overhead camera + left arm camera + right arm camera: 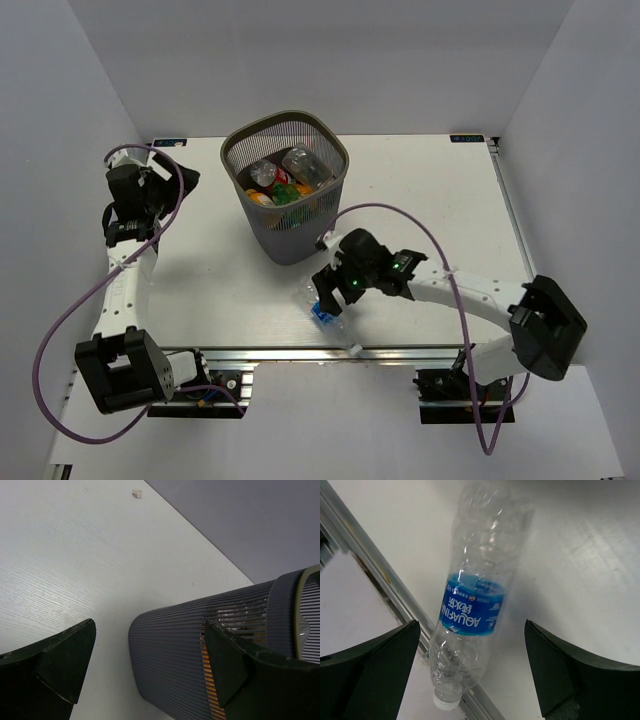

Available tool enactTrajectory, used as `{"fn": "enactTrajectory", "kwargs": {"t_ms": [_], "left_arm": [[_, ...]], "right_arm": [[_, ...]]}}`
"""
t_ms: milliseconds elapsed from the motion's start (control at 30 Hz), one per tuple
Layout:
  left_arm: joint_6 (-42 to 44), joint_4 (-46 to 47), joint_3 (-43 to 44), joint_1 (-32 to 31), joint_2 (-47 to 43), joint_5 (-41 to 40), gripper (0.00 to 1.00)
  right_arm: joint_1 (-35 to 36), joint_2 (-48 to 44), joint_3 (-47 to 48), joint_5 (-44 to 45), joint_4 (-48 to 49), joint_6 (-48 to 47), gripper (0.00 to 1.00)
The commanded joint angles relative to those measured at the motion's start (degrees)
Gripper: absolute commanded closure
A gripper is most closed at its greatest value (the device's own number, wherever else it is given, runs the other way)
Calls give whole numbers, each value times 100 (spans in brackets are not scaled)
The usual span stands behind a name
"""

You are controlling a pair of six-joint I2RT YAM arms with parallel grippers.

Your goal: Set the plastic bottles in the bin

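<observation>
White-black arms (120,300), seemingly purple cables (385,207)

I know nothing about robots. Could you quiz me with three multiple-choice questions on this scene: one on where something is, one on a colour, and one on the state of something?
1. Where is the clear crumpled plastic bottle below the right gripper?
A) standing upright at the far edge
B) lying on the white table by its near edge
C) hanging in the air

2. What colour is that bottle's label?
A) red
B) blue
C) green

3. How do the right gripper's jaws stand?
A) open, wide apart over the bottle
B) shut on the bottle
C) shut on nothing

Answers:
1 B: the bottle lies flat beside the metal edge rail.
2 B: the right wrist view shows a blue band.
3 A: the fingers stand clear on either side of the bottle.
</observation>
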Motion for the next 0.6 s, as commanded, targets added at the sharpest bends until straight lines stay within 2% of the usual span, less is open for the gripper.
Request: {"fn": "enactTrajectory", "kwargs": {"t_ms": [0,167,233,267,333,433,500,533,567], "left_arm": [[285,150,-38,-30,103,376,2],[416,115,-46,-30,139,298,2],[452,18,-47,-30,130,184,2],[452,-8,-47,-30,130,131,2],[469,-70,-3,-30,113,8,2],[504,-79,-20,-30,69,-19,2],[496,-87,-29,-30,16,-80,2],[470,-96,-29,-30,7,-211,2],[452,-105,-29,-30,-28,-299,2]], "right_arm": [[357,283,-61,-94,533,-116,11],[543,872,-96,-41,524,-319,11],[569,1014,-123,-59,516,-319,15],[570,1136,-97,-207,472,-380,22],[596,1181,-62,-304,358,-398,27],[649,963,-88,-297,217,-468,42],[649,568,-131,-139,120,-276,57],[649,392,-167,219,111,-153,71],[588,42,-219,431,102,-21,75]]}}
